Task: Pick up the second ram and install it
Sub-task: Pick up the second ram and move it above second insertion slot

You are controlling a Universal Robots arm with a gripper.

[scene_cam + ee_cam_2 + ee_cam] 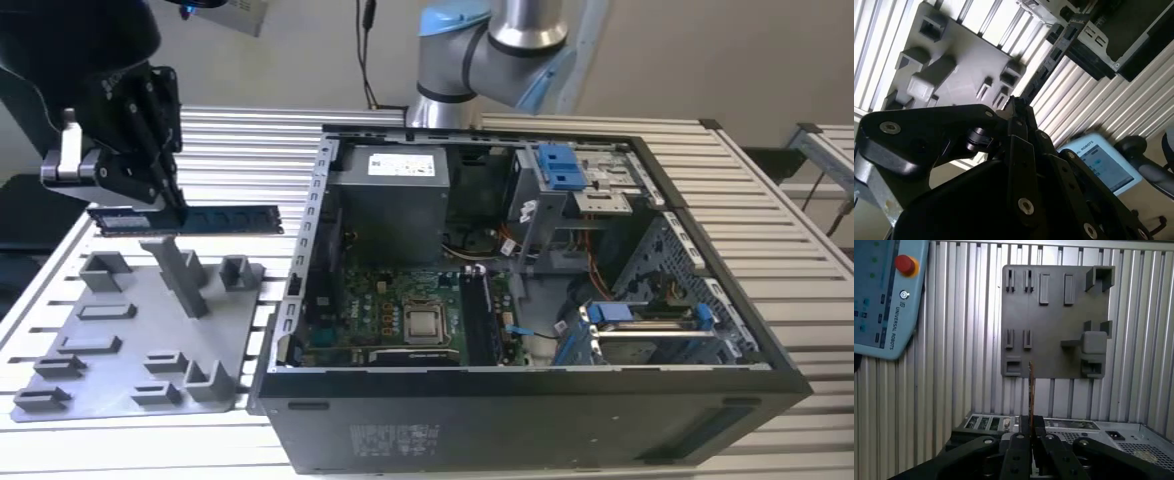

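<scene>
In the exterior view my gripper [171, 203] hangs at the left, above the far edge of the grey holder plate [134, 340]. It is shut on the second ram [220, 219], a bluish-green card held level and lengthwise, off the plate. In the first wrist view the ram [1031, 385] shows edge-on as a slim strip sticking out from between the black fingers [1023, 432], over the plate's [1054, 300] near edge. In the second wrist view the gripper [1015, 106] points toward the plate [954, 55].
The open computer case [300, 300] lies at the exterior view's right of the plate, with the CPU socket [424, 322] and a dark memory stick [478, 315] standing beside it. Blue drive clips [561, 165] sit at the back. A teach pendant [884, 295] lies on the slatted table.
</scene>
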